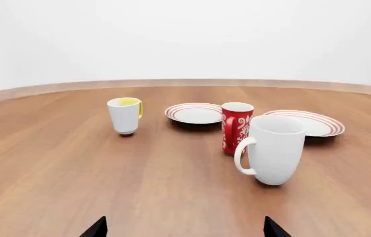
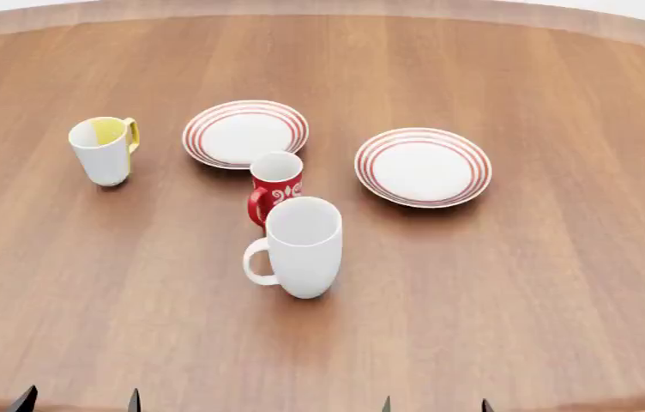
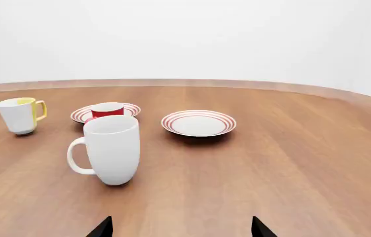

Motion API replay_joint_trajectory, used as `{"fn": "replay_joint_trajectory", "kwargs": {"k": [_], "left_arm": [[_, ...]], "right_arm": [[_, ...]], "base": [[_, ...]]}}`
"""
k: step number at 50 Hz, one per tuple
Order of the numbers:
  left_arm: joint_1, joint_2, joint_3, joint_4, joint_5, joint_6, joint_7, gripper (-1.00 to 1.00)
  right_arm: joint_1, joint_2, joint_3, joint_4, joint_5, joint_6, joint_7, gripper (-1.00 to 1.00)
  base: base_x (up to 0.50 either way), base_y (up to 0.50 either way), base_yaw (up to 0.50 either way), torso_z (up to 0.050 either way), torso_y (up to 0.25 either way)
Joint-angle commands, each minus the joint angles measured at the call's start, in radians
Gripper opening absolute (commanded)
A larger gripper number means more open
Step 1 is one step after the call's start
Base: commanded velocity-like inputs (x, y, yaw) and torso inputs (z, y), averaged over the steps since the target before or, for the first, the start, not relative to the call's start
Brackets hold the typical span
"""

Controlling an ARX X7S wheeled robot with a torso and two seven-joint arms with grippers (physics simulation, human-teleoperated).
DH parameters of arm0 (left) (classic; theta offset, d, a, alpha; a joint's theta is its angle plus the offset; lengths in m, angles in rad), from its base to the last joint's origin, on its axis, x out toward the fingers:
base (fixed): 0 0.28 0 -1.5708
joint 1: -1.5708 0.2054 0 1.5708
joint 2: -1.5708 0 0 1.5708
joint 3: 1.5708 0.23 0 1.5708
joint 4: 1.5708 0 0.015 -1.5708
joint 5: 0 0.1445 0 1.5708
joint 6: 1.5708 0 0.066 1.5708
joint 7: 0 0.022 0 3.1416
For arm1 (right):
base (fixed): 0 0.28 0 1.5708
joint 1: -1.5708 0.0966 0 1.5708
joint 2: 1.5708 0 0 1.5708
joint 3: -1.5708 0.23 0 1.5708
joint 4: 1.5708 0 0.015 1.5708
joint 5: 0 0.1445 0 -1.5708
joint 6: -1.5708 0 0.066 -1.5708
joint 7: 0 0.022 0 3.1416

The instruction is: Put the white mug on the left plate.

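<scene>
Nearest me, at the desk (image 2: pixel 551 283) edge, my left gripper (image 2: pixel 78 400) and right gripper (image 2: pixel 435 405) show only fingertips set apart, both empty. Beyond them the white mug (image 2: pixel 299 247) stands upright, handle leftward. Just behind it is the red mug (image 2: pixel 274 185), with the left plate (image 2: pixel 244 133) farther back, the yellow-lined mug (image 2: pixel 103 149) left and the other plate (image 2: pixel 424 166) right.

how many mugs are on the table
3: the white mug nearest the robot, the red patterned mug just behind it, and the yellow-handled mug far left. None looks hidden.
</scene>
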Motion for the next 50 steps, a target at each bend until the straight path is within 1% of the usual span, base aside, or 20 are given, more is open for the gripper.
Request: {"fn": "replay_joint_trajectory", "kwargs": {"k": [1,4,5,6,8,9,11,13,19,20,27,30,31,33,38,41,42,44,48,50], "left_arm": [[-0.002,-0.016,0.018,-0.006,-0.007,0.000,-0.025,1.00],[0.027,-0.031,0.031,0.041,-0.015,-0.004,-0.038,1.00],[0.036,-0.037,0.034,0.065,-0.049,-0.024,-0.016,1.00],[0.033,-0.042,0.047,0.075,0.033,-0.035,-0.075,1.00],[0.046,-0.049,0.054,0.104,0.009,-0.028,-0.059,1.00],[0.049,-0.046,0.037,0.129,-0.048,-0.037,-0.042,1.00],[0.057,-0.057,0.045,0.154,-0.034,-0.059,-0.053,1.00],[0.067,-0.063,0.033,0.215,-0.074,-0.107,-0.046,1.00],[0.104,-0.088,0.032,0.410,-0.087,-0.176,-0.060,1.00],[0.109,-0.092,0.029,0.455,-0.090,-0.198,-0.065,1.00],[0.116,-0.110,0.010,0.656,-0.119,-0.296,-0.093,1.00],[0.114,-0.117,-0.005,0.738,-0.140,-0.344,-0.107,1.00],[0.110,-0.117,-0.023,0.777,-0.175,-0.374,-0.108,1.00],[0.106,-0.121,-0.030,0.809,-0.177,-0.392,-0.121,1.00],[0.093,-0.133,-0.065,0.943,-0.236,-0.479,-0.144,1.00],[0.087,-0.140,-0.073,0.973,-0.253,-0.506,-0.154,1.00],[0.084,-0.142,-0.078,0.985,-0.261,-0.514,-0.157,1.00],[0.082,-0.143,-0.078,0.980,-0.265,-0.512,-0.160,1.00],[0.083,-0.149,-0.072,0.983,-0.264,-0.513,-0.168,1.00],[0.083,-0.152,-0.070,0.986,-0.267,-0.512,-0.170,1.00]], "right_arm": [[-0.003,0.014,-0.022,-0.008,0.015,-0.001,0.022,1.00],[-0.014,0.024,-0.045,-0.043,0.019,0.028,0.045,1.00],[-0.019,0.026,-0.050,-0.053,0.021,0.034,0.051,1.00],[-0.026,0.027,-0.053,-0.063,0.026,0.034,0.058,1.00],[-0.029,0.032,-0.063,-0.070,0.029,0.035,0.067,1.00],[-0.031,0.034,-0.069,-0.083,0.030,0.043,0.071,1.00],[-0.040,0.038,-0.078,-0.118,0.032,0.064,0.080,1.00],[-0.050,0.044,-0.081,-0.171,0.031,0.094,0.094,1.00],[-0.071,0.068,-0.100,-0.360,0.010,0.178,0.119,1.00],[-0.074,0.074,-0.109,-0.433,-0.004,0.227,0.123,1.00],[-0.080,0.098,-0.118,-0.715,-0.041,0.384,0.145,1.00],[-0.071,0.106,-0.129,-0.803,-0.059,0.443,0.149,1.00],[-0.065,0.109,-0.136,-0.844,-0.066,0.481,0.147,1.00],[-0.058,0.111,-0.140,-0.872,-0.063,0.501,0.146,1.00],[-0.014,0.121,-0.195,-0.996,-0.123,0.631,0.151,1.00],[-0.007,0.133,-0.214,-1.015,-0.156,0.653,0.161,1.00],[0.011,0.138,-0.235,-1.033,-0.191,0.705,0.164,1.00],[0.026,0.138,-0.256,-1.043,-0.225,0.742,0.161,1.00],[0.021,0.108,-0.236,-1.043,-0.227,0.732,0.127,1.00],[0.015,0.104,-0.229,-1.037,-0.213,0.716,0.123,1.00]], "base": [[0.00,0.00,0.00,0.000,0.000],[0.00,0.00,0.00,0.000,0.000],[0.00,0.00,0.00,0.000,0.000],[0.00,0.00,0.00,0.000,0.000],[0.00,0.00,0.00,0.000,0.000],[0.00,0.00,0.00,0.000,0.000],[0.00,0.00,0.00,0.000,0.000],[0.00,0.00,0.00,0.000,0.000],[0.00,0.00,0.00,0.000,0.000],[0.00,0.00,0.00,0.000,0.000],[0.00,0.00,0.00,0.000,0.000],[0.00,0.00,0.00,0.000,0.000],[0.00,0.00,0.00,0.000,0.000],[0.00,0.00,0.00,0.000,0.000],[0.00,0.00,0.00,0.000,0.000],[0.00,0.00,0.00,0.000,0.000],[0.00,0.00,0.00,0.000,0.000],[0.00,0.00,0.00,0.000,0.000],[0.00,0.00,0.00,0.000,0.000],[0.46,0.00,0.00,0.000,0.000]]}}
